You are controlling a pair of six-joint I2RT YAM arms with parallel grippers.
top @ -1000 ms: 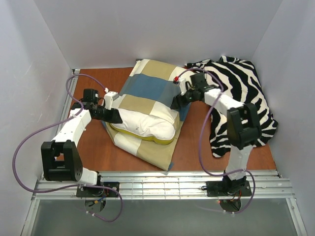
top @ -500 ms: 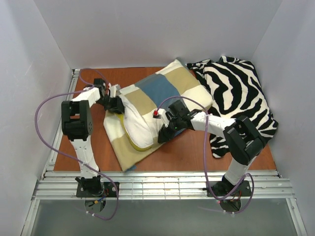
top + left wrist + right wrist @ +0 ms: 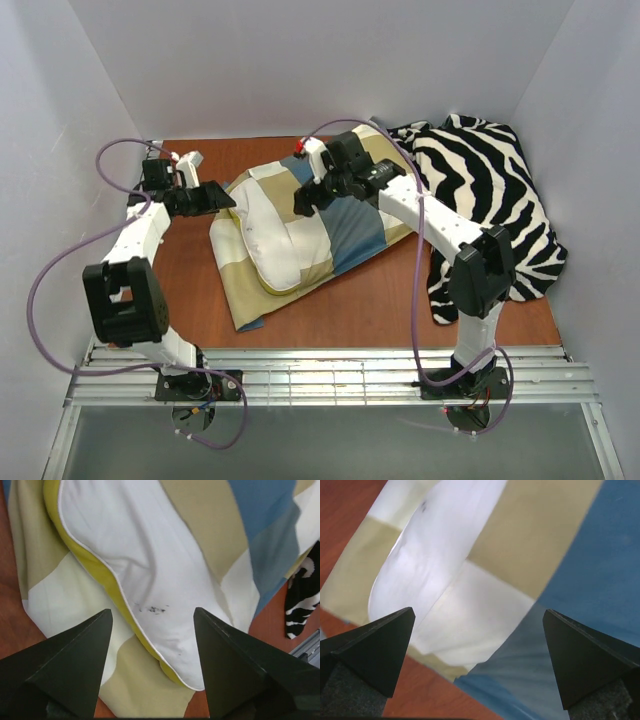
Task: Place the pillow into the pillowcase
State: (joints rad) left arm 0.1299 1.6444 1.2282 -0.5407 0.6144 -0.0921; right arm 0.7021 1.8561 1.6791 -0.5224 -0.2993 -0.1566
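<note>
My left hand (image 3: 152,611): spread, empty, above pillow (image 3: 125,555).
My right hand (image 3: 479,611): wide, empty, over pillowcase (image 3: 600,555).
Pillow: protrudes toward 8 o'clock.

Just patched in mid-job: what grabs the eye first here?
The white pillow with its yellow edge lies at centre, partly covered by the checked pillowcase. A bold zebra-striped cloth is heaped at the right rear. The left tool, beside the pillow, and the right tool, over the pillowcase, are open and empty.

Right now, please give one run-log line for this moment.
pillow: partly in pillowcase | left tool: open, empty | right tool: open, empty
</note>
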